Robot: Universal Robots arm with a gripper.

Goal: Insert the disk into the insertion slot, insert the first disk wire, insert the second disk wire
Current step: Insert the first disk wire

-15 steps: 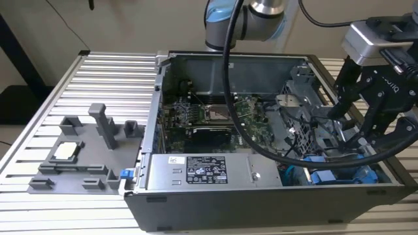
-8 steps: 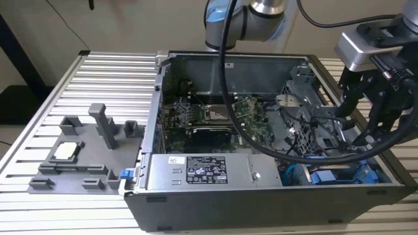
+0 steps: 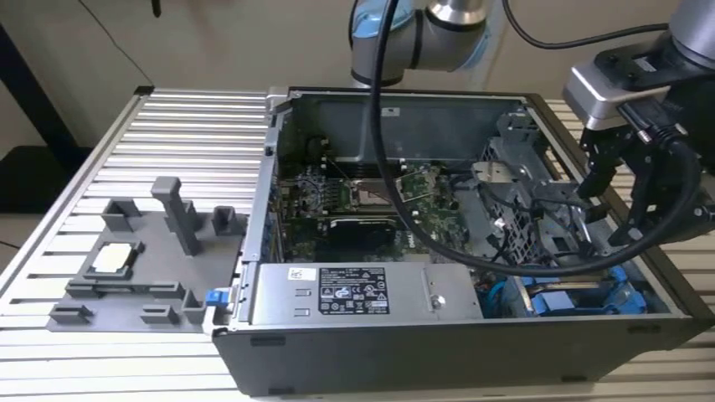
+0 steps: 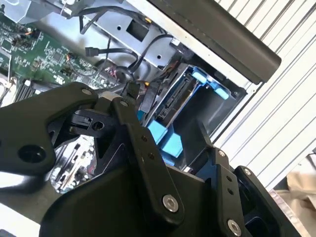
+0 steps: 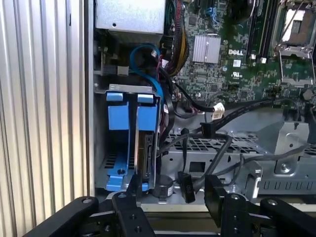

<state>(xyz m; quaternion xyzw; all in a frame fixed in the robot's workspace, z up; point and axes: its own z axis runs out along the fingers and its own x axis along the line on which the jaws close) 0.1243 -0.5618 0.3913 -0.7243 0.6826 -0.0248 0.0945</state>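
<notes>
On a ribbed table (image 3: 179,117), an open case (image 3: 447,343). The gripper (image 5: 174,195) hangs spread near a wire plug (image 5: 186,186), right of the disk (image 5: 146,153). Better to centre the plug squarely before pinching.

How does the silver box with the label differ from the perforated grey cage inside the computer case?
The silver box has solid walls and a label; the perforated cage is full of holes. The box is bright silver, the cage darker grey. Both sit inside the case.
</notes>
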